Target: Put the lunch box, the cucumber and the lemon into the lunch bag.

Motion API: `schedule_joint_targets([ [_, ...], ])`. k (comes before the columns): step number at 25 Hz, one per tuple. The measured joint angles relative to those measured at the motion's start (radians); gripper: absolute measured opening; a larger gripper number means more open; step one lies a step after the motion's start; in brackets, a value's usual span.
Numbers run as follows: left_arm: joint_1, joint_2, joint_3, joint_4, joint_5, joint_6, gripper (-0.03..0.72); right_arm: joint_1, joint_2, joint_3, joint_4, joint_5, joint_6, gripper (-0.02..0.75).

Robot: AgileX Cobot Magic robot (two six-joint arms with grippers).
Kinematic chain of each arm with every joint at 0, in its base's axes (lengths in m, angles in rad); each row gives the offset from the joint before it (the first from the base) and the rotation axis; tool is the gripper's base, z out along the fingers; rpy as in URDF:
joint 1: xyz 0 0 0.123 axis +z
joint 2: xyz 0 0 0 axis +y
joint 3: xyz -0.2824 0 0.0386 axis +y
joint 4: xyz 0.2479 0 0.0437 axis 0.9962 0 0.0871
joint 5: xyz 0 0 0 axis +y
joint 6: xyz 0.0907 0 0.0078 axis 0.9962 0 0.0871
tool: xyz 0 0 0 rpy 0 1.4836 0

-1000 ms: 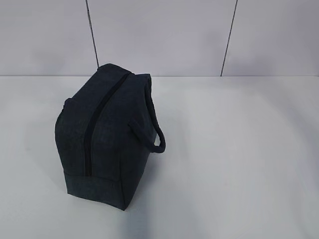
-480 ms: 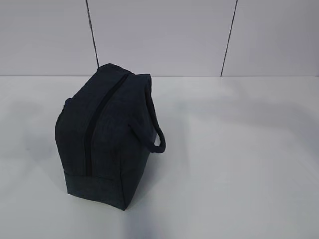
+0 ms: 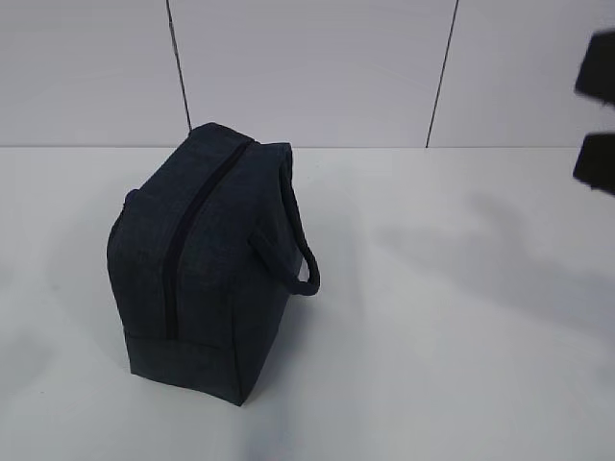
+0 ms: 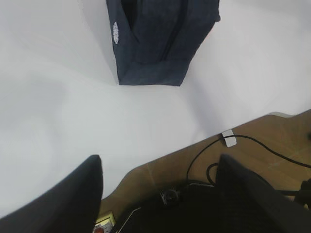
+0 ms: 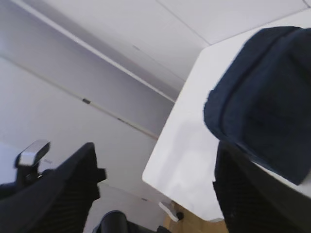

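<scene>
The dark navy lunch bag (image 3: 207, 264) stands on the white table (image 3: 452, 327), its top zipper (image 3: 187, 235) shut and one loop handle (image 3: 293, 254) hanging to the right. It also shows in the left wrist view (image 4: 160, 43) and the right wrist view (image 5: 265, 111). My right gripper (image 3: 598, 113) is open and empty, high at the right edge, far from the bag; it also shows in its own wrist view (image 5: 155, 148). My left gripper (image 4: 159, 160) is open and empty, back over the table's near edge. The lunch box, cucumber and lemon are out of view.
The table's near edge (image 4: 160, 158) drops to a wooden floor with black cables (image 4: 252, 141) and a white tag (image 4: 229, 138). A grey panelled wall (image 3: 307, 67) stands behind the table.
My right gripper has come into the exterior view at the upper right edge, and arm shadows have shifted over the table. The bag has not moved.
</scene>
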Motion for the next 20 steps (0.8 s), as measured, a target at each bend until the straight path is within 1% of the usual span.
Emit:
schedule_joint_targets([
  [4,0.0,-0.092,0.022,0.027,0.002,-0.046,0.509,0.0,-0.037,0.148,0.0,0.17,0.0,0.581],
  [8,0.0,-0.157,0.06,0.051,0.002,-0.094,0.489,0.0,-0.06,0.272,0.0,0.278,0.002,0.581],
  [11,0.0,-0.189,0.088,0.057,0.002,-0.132,0.482,0.0,-0.06,0.361,0.0,0.31,0.031,0.581],
  [16,0.0,-0.222,0.097,0.057,0.002,-0.177,0.479,0.0,-0.06,0.481,0.0,0.367,0.104,0.581],
  [20,0.0,-0.227,0.109,0.07,0.002,-0.182,0.478,0.0,-0.06,0.513,0.0,0.399,0.139,0.581],
])
